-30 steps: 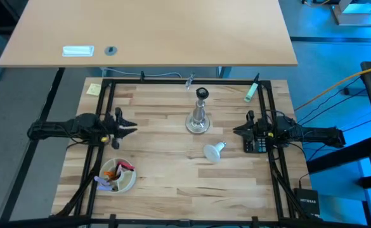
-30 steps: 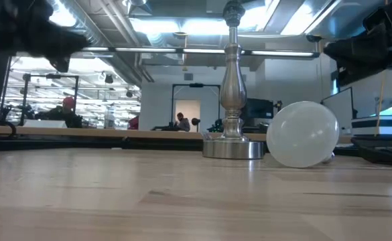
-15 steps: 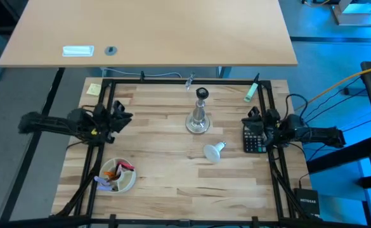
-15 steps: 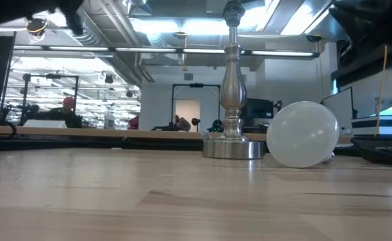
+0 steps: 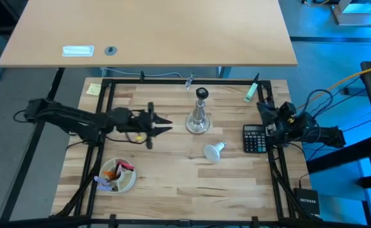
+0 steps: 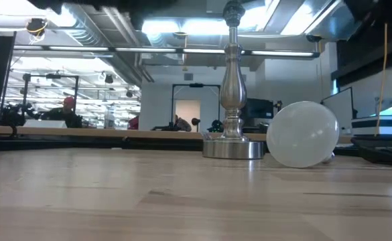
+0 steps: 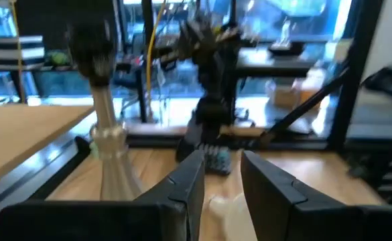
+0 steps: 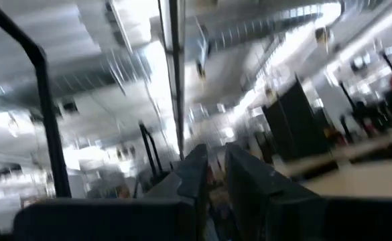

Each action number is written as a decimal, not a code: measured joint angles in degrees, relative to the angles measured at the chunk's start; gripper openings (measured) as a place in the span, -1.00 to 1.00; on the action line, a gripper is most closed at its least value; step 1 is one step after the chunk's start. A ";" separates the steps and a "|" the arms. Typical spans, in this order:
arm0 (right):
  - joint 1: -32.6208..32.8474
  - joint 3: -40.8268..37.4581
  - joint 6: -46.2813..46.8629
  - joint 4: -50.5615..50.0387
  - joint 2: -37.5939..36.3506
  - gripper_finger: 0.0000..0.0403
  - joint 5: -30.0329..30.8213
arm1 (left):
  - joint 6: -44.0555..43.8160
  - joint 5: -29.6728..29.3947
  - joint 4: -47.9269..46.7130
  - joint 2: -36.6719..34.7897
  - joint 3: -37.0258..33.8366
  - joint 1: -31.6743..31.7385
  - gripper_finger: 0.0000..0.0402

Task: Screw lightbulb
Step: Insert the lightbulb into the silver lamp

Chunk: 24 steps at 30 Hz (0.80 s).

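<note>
The white lightbulb (image 5: 213,151) lies on its side on the wooden table, right of centre, with its silvery base (image 5: 222,146) pointing to the far right. It also shows in the low view (image 6: 301,134). The silvery stand (image 5: 199,115) with a black socket top stands upright just beyond the bulb. My left gripper (image 5: 167,125) is open and empty. It is level above the table, left of the stand and bulb, and points at them. My right gripper (image 5: 260,106) is open by a narrow gap and empty. It is raised at the right rail and tipped upward.
A black calculator (image 5: 255,139) lies by the right rail. A bowl (image 5: 117,175) of small things sits at the near left. A green marker (image 5: 252,90) and a yellow note (image 5: 94,89) lie at the far corners. Black frame rails border the table.
My left gripper first lifted near the left rail. It then reached toward the table's right, and is now level and close to the stand and bulb. My right gripper drew back toward the right rail and far edge, tipped upward, and uncovered the calculator. The bulb and stand stayed put.
</note>
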 joint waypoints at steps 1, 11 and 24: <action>0.00 1.14 0.85 -3.69 0.64 -0.68 0.22 | 0.79 0.00 -0.13 1.46 0.19 0.41 -0.55; 0.00 25.84 -0.34 -51.20 21.81 -0.10 -4.32 | 1.32 0.00 1.61 5.67 0.85 2.30 -0.55; 0.09 29.41 -16.14 -65.32 52.32 0.26 -15.60 | -1.04 2.05 1.04 5.77 0.86 -1.94 -0.55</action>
